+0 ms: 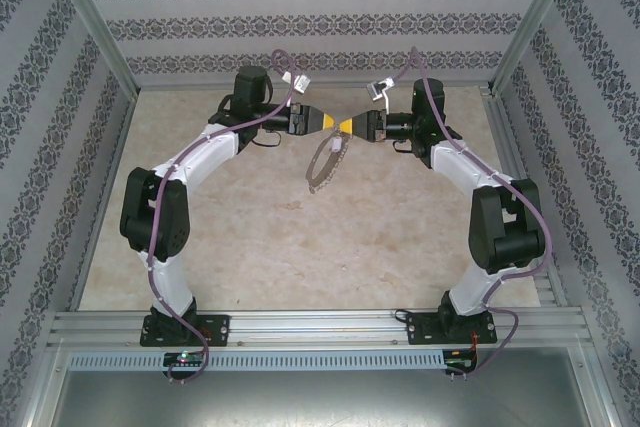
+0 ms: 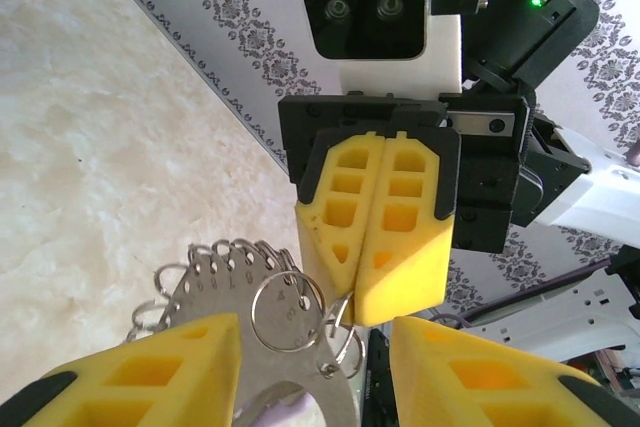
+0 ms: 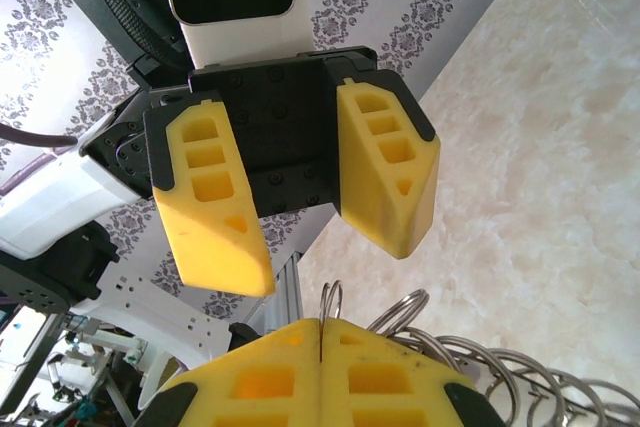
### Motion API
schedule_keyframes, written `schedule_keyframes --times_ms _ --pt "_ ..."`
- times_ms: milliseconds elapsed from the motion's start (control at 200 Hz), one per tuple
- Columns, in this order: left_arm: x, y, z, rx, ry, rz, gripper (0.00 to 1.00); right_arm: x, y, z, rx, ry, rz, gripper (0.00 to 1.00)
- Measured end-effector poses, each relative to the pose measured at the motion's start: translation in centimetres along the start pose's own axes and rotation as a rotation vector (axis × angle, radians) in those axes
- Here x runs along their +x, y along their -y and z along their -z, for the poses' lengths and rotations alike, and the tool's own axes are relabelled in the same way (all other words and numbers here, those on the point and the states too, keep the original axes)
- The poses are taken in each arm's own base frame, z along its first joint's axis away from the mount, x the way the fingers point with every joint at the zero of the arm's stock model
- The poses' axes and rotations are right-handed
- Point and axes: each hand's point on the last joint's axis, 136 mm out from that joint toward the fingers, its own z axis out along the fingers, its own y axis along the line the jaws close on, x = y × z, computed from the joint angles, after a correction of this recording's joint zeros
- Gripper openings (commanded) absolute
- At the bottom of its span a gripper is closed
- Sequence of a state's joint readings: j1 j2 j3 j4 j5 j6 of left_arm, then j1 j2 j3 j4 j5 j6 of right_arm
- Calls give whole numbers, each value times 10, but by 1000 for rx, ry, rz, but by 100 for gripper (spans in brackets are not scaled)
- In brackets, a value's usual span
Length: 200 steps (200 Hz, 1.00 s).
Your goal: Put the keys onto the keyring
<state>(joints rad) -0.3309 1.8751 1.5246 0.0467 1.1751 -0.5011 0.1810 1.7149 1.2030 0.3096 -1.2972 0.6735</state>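
Keyring (image 1: 330,159) up in the air now, well clear of the table (image 1: 230,247), hanging right where the two arms meet nose to nose at the far side. The right gripper (image 2: 355,302) is clamped tight, yellow fingers pressed flat together, and from its own wrist view a bit of wire pokes up out of the seam, so I'd say it is pinching the rim. The left gripper (image 3: 320,257) stands with its fingers well apart; the metal band passes through the gap between them, but I see no squeeze on it. To me this reads as a regrip in mid-air: one side carries the ring while the other is free, and a pale lilac key or tag already hangs on the ring. The next move, I reckon, calls for the free gripper to close on the ring in the air, with the clamped side then opening. As for how it lies: from above the ring shows as a narrow slanted oval, top edge at the grippers, long axis running back toward the arm bases and a touch left, its lower end dangling free.
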Motion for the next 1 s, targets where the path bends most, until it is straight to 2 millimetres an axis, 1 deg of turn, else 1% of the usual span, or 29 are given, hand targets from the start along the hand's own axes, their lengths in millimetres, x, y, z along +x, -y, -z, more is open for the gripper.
schedule_keyframes --times_ms 385,690,764,894,999 --pt "-7 6 -1 20 17 -9 43 0 0 0 0 -1 0 0" --pt "-3 12 -6 43 0 -7 43 2 -2 -4 -7 -9 1 0" --pt "-2 13 -6 47 -3 -5 40 2 -2 -4 -7 -9 0 0" --pt "-2 14 -6 50 -5 -2 29 2 -2 -4 -6 -9 1 0" --pt "-3 14 -6 53 -3 -4 27 2 -2 -4 -6 -9 1 0"
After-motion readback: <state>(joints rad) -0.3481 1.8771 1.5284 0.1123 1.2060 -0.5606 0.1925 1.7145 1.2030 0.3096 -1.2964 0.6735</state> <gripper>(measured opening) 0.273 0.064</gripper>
